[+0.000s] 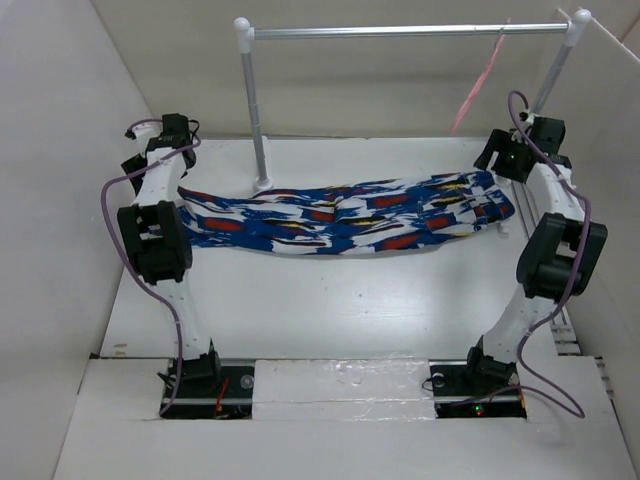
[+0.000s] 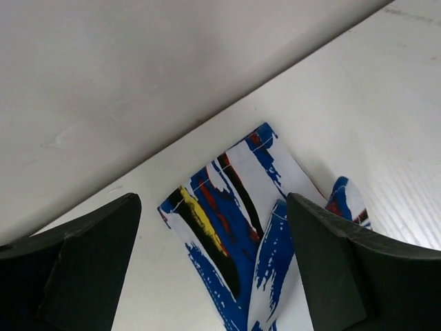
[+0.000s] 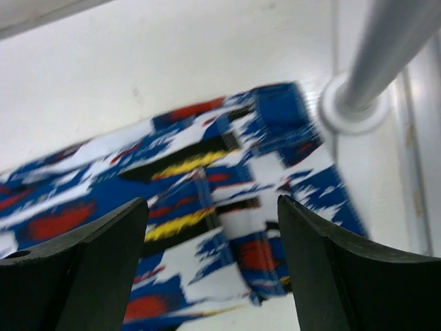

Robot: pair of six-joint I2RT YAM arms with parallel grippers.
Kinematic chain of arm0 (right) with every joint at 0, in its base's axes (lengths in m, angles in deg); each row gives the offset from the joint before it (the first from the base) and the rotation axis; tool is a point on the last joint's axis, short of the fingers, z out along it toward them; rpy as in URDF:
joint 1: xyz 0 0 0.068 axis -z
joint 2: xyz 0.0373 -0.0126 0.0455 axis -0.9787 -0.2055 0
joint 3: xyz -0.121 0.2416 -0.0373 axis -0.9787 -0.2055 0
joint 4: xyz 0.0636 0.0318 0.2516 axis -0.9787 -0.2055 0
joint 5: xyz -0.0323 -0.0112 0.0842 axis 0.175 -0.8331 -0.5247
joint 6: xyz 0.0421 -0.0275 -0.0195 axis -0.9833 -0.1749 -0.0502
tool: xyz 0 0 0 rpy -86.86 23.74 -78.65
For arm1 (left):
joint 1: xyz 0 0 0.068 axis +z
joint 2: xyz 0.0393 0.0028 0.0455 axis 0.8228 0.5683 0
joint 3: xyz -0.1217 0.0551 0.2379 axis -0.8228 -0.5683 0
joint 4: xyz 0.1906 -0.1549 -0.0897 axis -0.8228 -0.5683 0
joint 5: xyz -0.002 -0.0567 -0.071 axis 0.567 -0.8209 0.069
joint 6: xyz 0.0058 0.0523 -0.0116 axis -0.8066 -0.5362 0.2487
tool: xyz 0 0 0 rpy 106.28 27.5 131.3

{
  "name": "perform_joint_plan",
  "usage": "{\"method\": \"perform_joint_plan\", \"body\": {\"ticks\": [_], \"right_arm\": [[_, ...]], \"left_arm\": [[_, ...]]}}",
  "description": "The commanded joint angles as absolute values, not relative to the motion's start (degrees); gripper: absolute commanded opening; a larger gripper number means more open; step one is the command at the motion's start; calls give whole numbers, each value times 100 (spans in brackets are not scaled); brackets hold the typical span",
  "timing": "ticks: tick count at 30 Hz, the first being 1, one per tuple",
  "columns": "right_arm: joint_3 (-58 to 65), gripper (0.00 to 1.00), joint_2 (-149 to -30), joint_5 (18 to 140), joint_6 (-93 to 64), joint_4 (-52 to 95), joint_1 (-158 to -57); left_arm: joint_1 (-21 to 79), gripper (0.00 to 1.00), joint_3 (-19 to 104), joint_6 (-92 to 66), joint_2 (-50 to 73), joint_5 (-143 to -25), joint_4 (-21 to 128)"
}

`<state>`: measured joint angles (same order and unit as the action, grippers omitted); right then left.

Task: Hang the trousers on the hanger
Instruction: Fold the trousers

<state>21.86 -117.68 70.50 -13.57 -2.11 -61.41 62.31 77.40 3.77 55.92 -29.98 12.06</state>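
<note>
The blue-and-white printed trousers [image 1: 345, 218] lie stretched flat across the table from left to right. The thin pink hanger [image 1: 480, 85] hangs from the right part of the silver rail, above and behind the trousers' right end. My left gripper [image 1: 152, 152] hovers open over the trousers' left end. In the left wrist view the two leg ends [image 2: 231, 227] lie flat on the table between the spread fingers of the left gripper [image 2: 213, 203]. My right gripper [image 1: 506, 156] stands open over the right end, where the cloth [image 3: 207, 207] lies loose below the right gripper [image 3: 212, 202].
The silver rail [image 1: 400, 31] on white posts spans the back of the table. Its left post foot [image 1: 263, 185] touches the trousers' back edge, and its right post foot [image 3: 351, 110] stands just beside the cloth. White walls close in on both sides.
</note>
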Motion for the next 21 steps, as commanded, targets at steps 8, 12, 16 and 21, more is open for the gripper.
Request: {"method": "perform_joint_plan", "body": {"ticks": [8,12,16,21], "right_arm": [[-4,13,-9726,6578,-660,572,-6004],[-708,0,-9084,6413,-775,1038,-6179],[-1253,6,-8846,6000,-775,1250,-6688],[-1727,30,-8749,5955,-493,1117,-7513]], "left_arm": [[6906,78,4291,1156,2993,-5511,2217],[7618,55,3358,1015,2571,-7107,3676],[7751,46,3644,893,3015,-7521,4021],[7752,45,4569,725,3879,-7837,3642]]}}
